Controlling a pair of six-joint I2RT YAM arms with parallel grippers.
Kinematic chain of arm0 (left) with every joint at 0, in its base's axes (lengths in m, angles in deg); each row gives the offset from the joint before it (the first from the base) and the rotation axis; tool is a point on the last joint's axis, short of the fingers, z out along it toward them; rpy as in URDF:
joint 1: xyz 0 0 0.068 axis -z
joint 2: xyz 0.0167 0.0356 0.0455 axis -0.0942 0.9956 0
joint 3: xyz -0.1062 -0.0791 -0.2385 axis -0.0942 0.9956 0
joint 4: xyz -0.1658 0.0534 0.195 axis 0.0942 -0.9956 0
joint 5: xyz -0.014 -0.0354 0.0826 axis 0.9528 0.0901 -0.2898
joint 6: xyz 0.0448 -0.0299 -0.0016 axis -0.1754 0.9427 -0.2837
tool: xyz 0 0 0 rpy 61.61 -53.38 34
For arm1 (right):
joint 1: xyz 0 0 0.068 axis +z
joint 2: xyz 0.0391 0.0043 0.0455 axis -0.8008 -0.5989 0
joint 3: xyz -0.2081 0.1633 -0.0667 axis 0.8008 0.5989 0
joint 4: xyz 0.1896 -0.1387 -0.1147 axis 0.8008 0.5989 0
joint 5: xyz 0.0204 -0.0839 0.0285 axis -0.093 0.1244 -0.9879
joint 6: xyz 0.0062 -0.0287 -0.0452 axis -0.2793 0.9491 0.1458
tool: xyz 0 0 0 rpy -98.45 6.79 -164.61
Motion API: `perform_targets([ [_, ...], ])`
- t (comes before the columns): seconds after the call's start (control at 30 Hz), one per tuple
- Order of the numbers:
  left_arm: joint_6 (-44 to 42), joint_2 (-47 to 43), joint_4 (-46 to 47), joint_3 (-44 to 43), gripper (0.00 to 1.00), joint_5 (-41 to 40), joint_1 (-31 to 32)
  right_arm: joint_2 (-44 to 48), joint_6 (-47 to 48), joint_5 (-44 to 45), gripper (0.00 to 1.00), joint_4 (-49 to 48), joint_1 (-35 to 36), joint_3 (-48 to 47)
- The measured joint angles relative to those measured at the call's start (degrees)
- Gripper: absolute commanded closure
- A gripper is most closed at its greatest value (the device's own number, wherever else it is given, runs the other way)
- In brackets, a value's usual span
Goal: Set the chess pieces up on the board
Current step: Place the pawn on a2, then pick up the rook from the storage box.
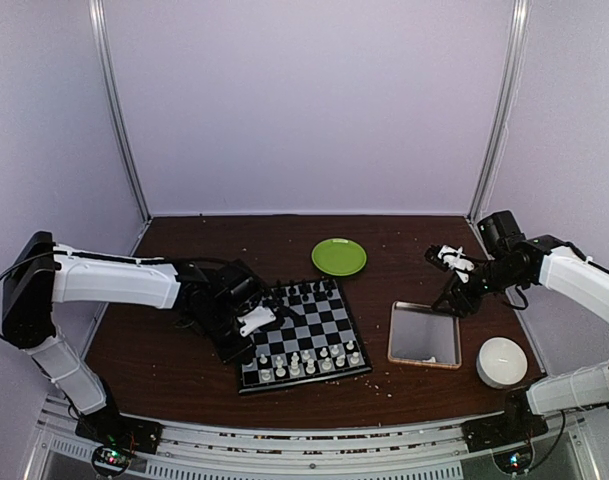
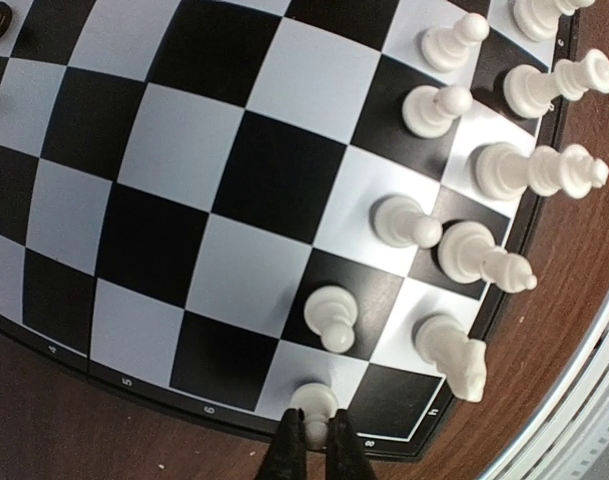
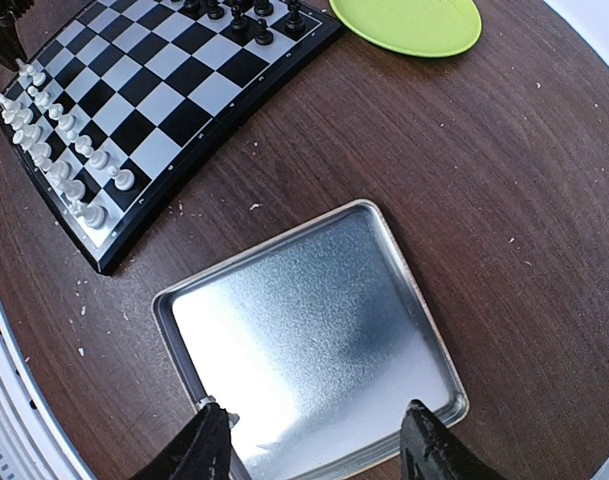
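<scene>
The left gripper (image 2: 314, 452) is pinched narrow on a white pawn (image 2: 315, 402) at the end square of the pawn row, just inside the left rim of the board (image 2: 234, 170). This looks like the placing step for that pawn. The next move calls for easing the gripper open and rising straight up, because another pawn (image 2: 331, 315) sits one square inward and a knight (image 2: 452, 355) stands diagonally beside it. The corner square next to the knight is bare, so the back row looks one piece short. Left of the board lies open tabletop (image 2: 54, 420) for backing away. The right gripper (image 3: 319, 445) hangs half open and empty, well right of the board, over the tray (image 3: 314, 310).
</scene>
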Motion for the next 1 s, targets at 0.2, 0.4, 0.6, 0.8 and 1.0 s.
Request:
perform_targets([
  [0.2,-0.02,0.59,0.09,0.02,0.91,-0.02,0.00,-0.33,0.00,-0.02,0.42,0.02,0.00,0.00],
  [0.4,-0.04,0.66,0.09,0.00,0.80,0.00,0.00,-0.55,0.00,-0.02,0.42,0.24,0.00,-0.02],
  [0.6,-0.04,0.50,-0.50,-0.07,0.76,-0.15,0.00,-0.52,0.00,-0.57,0.42,0.79,0.00,-0.66],
  [0.8,-0.98,-2.40,-4.79,-5.29,0.70,-2.25,-0.04,-0.17,0.52,-0.63,0.44,3.89,0.00,-3.82],
  [1.0,-4.04,-4.81,-7.96,-18.91,0.68,-4.81,-1.42,-0.68,5.84,-0.48,0.54,10.75,0.04,-6.91],
])
